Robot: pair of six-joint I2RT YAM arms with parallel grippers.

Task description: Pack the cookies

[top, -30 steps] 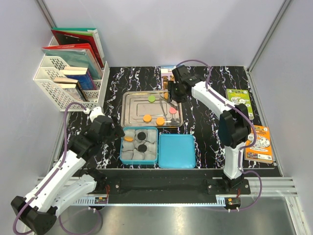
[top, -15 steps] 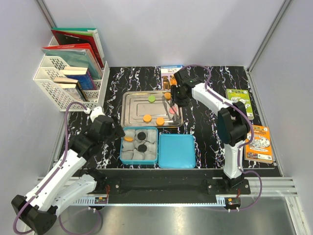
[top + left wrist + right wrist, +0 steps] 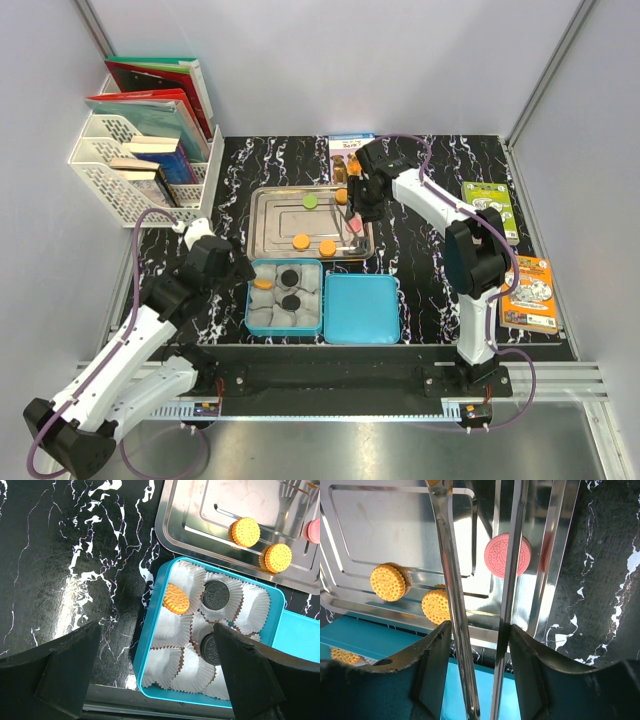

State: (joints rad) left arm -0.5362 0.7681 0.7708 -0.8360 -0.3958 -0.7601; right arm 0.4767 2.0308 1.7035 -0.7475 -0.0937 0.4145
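My right claw (image 3: 477,647) is closed part-way on steel tongs (image 3: 451,580), one pad against each arm. It hangs above the steel tray (image 3: 268,222) near its far right corner. An orange disc (image 3: 342,195) shows by the tongs at that corner, but I cannot tell whether it is pinched.

The cookies are split between two places. On the tray I see a pink cookie (image 3: 507,555) just beside the right tong arm. Two orange cookies (image 3: 387,582) lie close to the tray's near rim, and a green cookie (image 3: 310,201) lies toward its far rim. Just beside the tray's near rim sits a teal box (image 3: 150,645) lined with paper cups (image 3: 172,662). It holds one boxed orange cookie (image 3: 175,598) and two black cookies (image 3: 216,594).

My left claw (image 3: 160,680) is spread fully wide and holds nothing. It is above the desk (image 3: 75,555), off the tray's near left corner.
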